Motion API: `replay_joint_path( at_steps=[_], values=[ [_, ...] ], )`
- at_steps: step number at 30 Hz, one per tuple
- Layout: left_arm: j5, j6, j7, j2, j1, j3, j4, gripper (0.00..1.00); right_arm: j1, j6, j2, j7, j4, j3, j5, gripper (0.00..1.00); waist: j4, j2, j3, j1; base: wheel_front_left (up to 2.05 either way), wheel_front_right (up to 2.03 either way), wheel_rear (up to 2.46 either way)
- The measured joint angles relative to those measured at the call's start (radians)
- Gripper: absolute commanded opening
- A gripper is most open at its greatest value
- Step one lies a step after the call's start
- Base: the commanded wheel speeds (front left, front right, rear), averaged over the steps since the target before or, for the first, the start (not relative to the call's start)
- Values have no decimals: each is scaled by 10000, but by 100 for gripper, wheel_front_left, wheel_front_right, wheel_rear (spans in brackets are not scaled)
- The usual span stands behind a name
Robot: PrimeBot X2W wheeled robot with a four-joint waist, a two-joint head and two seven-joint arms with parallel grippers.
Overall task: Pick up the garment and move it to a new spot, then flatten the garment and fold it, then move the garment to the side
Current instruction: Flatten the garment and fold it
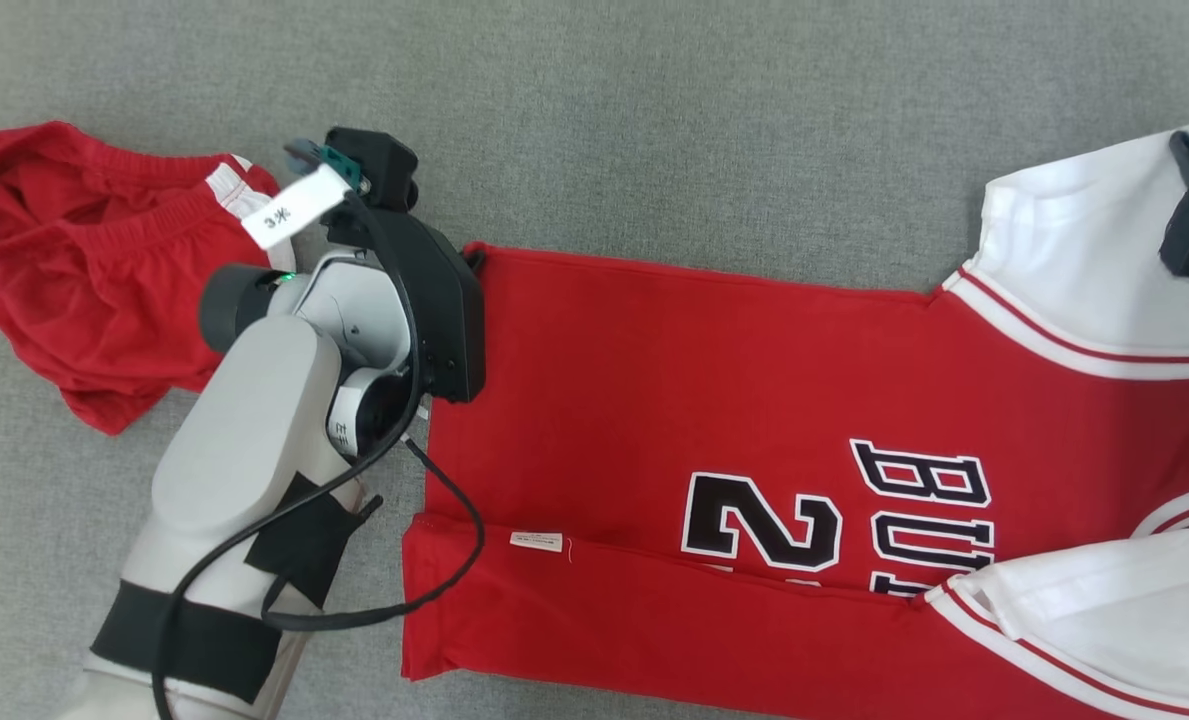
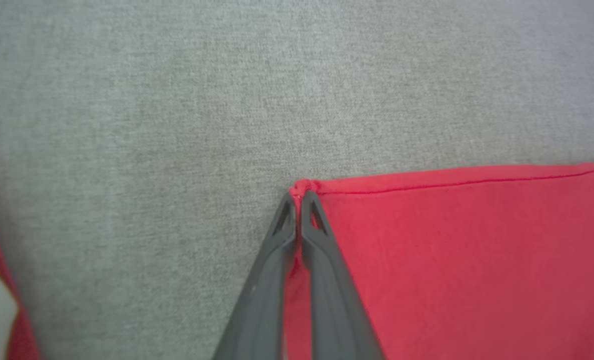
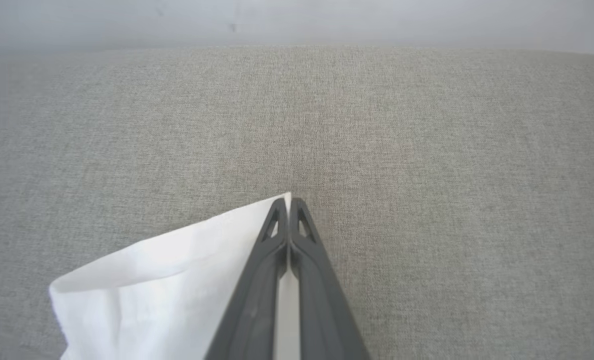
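Jaws clamping the jersey's [image 1: 714, 370] hem corner [image 2: 304, 187] and sleeve [image 3: 152, 280], we are likely beginning the second fold, one already done.

The garment [image 1: 714, 380] is coloured bright red, while its sleeves [image 1: 1074, 230] are left white and edged with white bands crossed by thin red stripes. Its number [image 1: 759, 515] and lettering [image 1: 929, 520] are printed in black and outlined in white. A small white label [image 1: 536, 541] is carried on the red. The shorts [image 1: 94, 270] are dyed the same red and trimmed in white. The surface [image 1: 654, 120] is covered in a mottled grey weave. The left gripper [image 2: 298, 197] and right gripper [image 3: 289, 202] are finished in dark grey, and the forearm [image 1: 244, 440] in pale grey, banded with black tape.
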Motion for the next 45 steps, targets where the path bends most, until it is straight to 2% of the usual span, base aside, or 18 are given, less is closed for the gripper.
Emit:
replay_joint_path(
  at_steps=[6, 16, 23, 33, 38, 45],
  values=[
    [-8, -123, -761, -10, 627, -69, -199, 0, 1310, 512, 226, -533, -882, -182, 504, 0, 5, 0, -331, 0, 0, 0, 0],
    [6, -148, -2403, 203, 1986, 98, -1233, 0, 3382, 688, 339, -1233, -2903, -570, 867, 0, -42, 0, -1011, -1, 0, 0, 0],
    [71, -150, -2991, 370, 2824, -12, -1749, 0, 4999, 803, 341, -1254, -4253, -780, 1262, 0, -102, 0, -1500, -2, 0, 0, 0],
    [113, -105, -3417, 708, 3997, -115, -2422, 0, 7198, 917, 199, -445, -6197, -1076, 1799, 0, -238, -1, -1960, -2, 0, 0, 0],
    [107, -4, -3561, 918, 4392, 12, -2564, 0, 7874, 913, -67, 23, -6780, -1379, 1852, 0, -309, -1, -2068, -2, 0, 0, 0],
    [81, 75, -3613, 1074, 4940, 31, -2803, 0, 8961, 748, -249, 903, -7574, -1582, 1870, 0, -444, -1, -2209, -2, 0, 0, 0]
  ],
)
